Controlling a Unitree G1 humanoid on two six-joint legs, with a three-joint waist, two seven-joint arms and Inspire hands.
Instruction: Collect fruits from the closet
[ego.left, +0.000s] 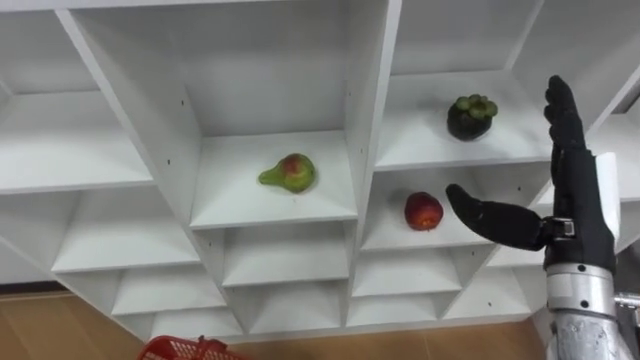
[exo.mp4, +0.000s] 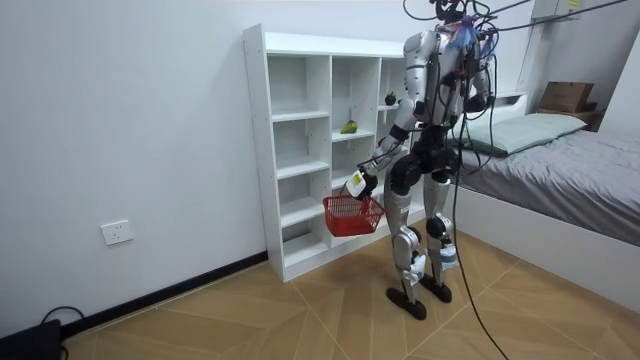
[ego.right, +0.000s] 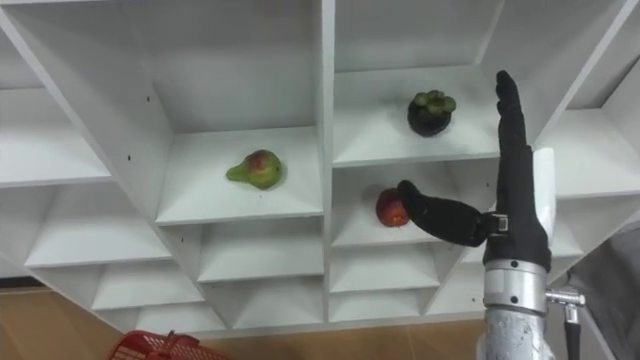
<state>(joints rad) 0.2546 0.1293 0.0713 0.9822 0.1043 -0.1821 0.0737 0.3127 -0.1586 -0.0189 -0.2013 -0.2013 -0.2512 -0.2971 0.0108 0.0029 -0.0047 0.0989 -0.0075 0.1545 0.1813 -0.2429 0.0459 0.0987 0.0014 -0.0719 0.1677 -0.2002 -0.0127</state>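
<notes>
Right hand (ego.left: 568, 200) stands raised before the closet (ego.left: 365, 90), fingers straight and pointing up, thumb spread toward the apple (ego.left: 423, 211); it has hold of nothing. Whether the thumb tip touches the apple I cannot tell. Left hand (exo.mp4: 357, 183) hangs low, curled on the handle of the basket (exo.mp4: 352, 215), which is out in front of the lower shelves.

Three fruits lie in the closet. The pear (ego.left: 290, 173) sits mid-shelf in the middle column. The mangosteen (ego.left: 471, 115) sits near the middle of its shelf in the right column. The apple is one compartment below it, toward that shelf's front edge.

Collecting looks barely begun, with the mangosteen the likely first pick. What the basket holds cannot be made out; nothing shows through its mesh.
</notes>
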